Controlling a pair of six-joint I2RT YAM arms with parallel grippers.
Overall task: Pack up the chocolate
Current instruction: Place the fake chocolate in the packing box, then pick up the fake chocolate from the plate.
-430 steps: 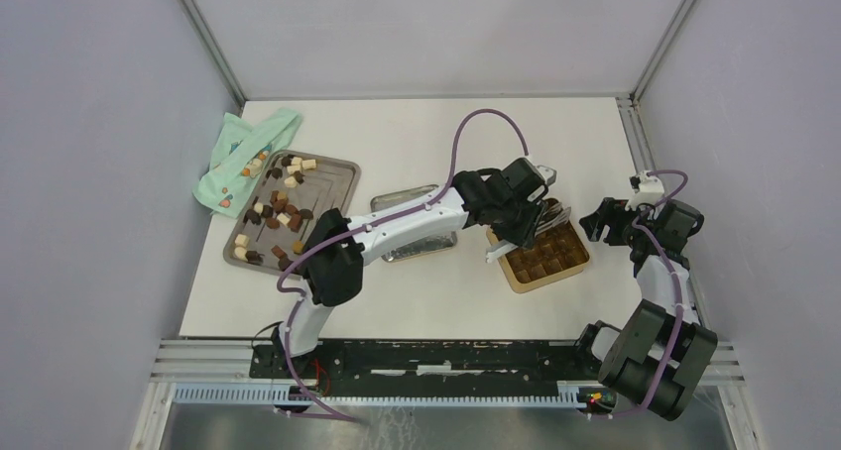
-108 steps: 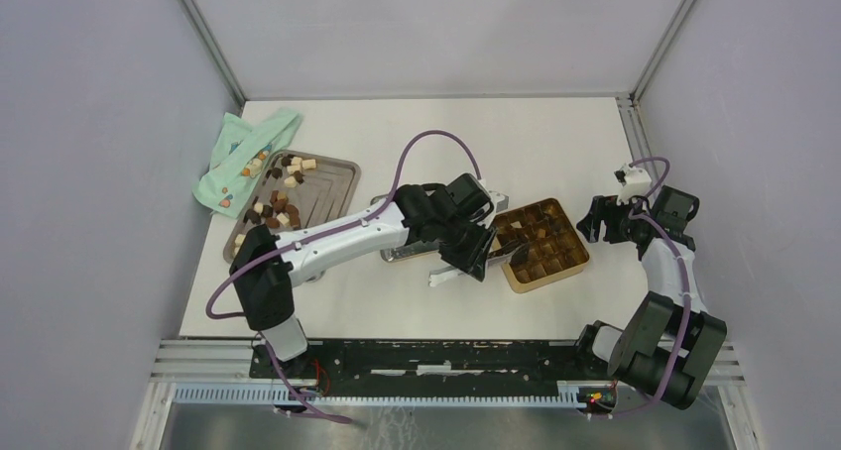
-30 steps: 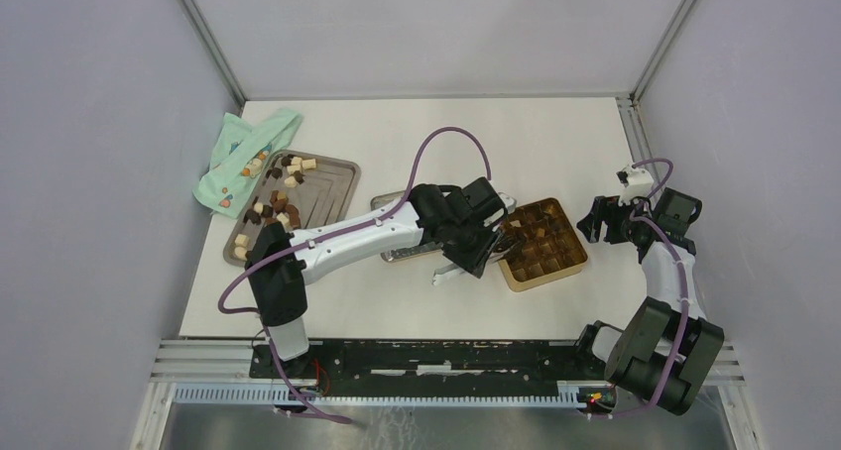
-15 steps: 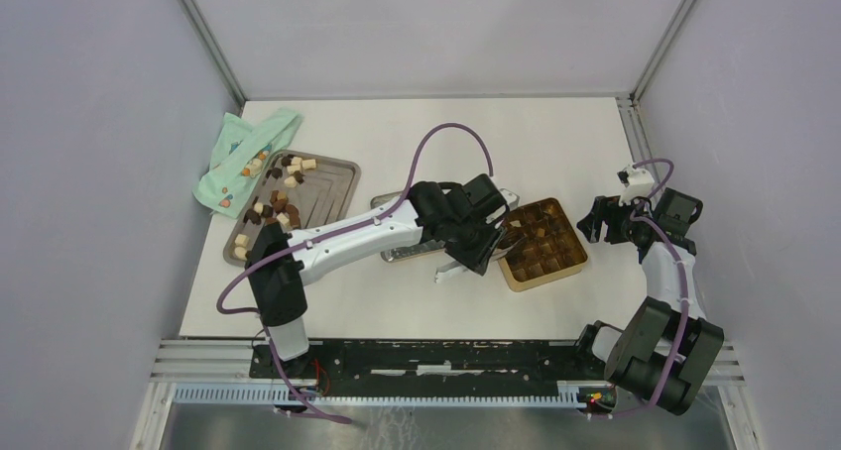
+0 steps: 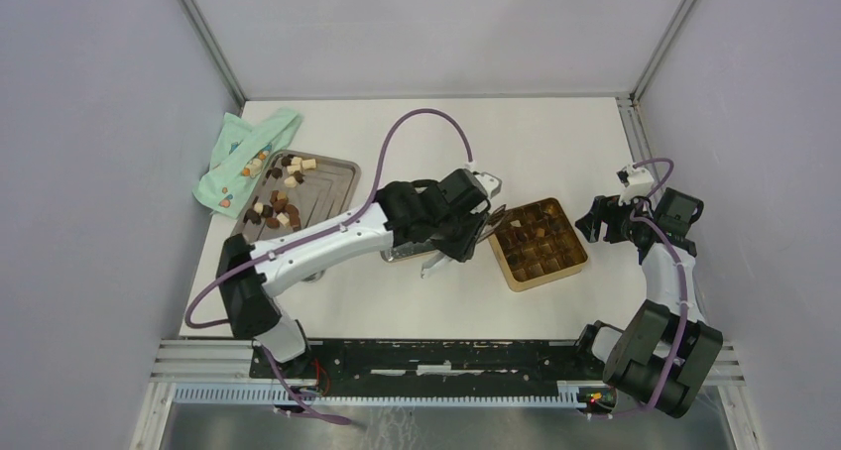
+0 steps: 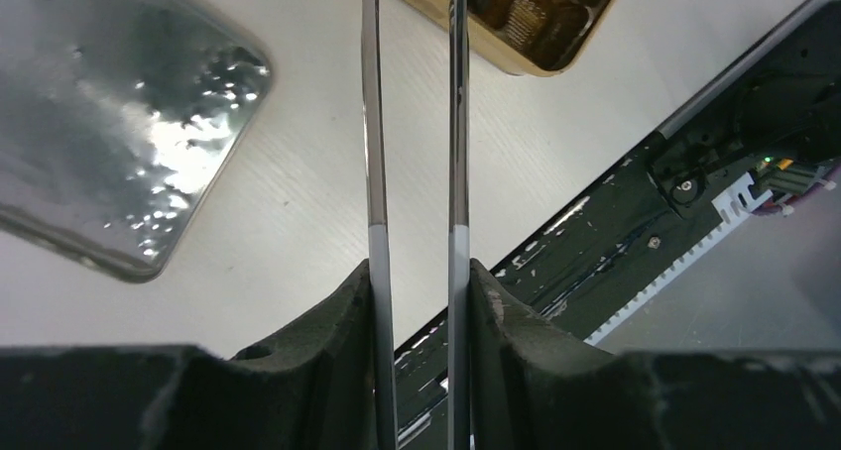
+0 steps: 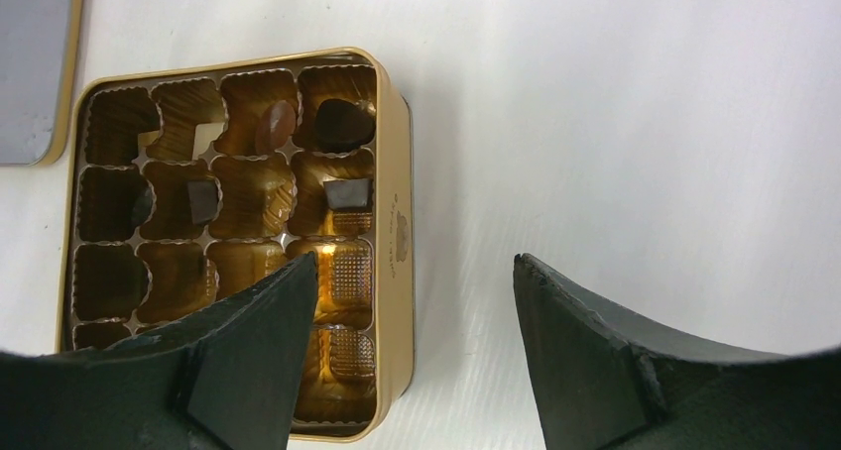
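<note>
Mid-table, the left pincer (image 6: 417,277) is partly closed on a pair of long metal tweezers (image 6: 373,123). Their prongs stand apart and point at the gold tin (image 7: 395,222) near the tabletop's right edge. The right pincer (image 7: 415,272) gapes wide just beside that tin, holding nothing. A few pieces of chocolate (image 7: 344,123) sit in its compartments; most lie on the tray (image 5: 332,184) toward the far left corner.

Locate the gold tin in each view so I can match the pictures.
Top external: gold tin right of centre, between the arms.
Left wrist: gold tin cut off at top edge, behind tweezers.
Right wrist: gold tin left of centre.
Shared landmark: silver tray beside it.
</note>
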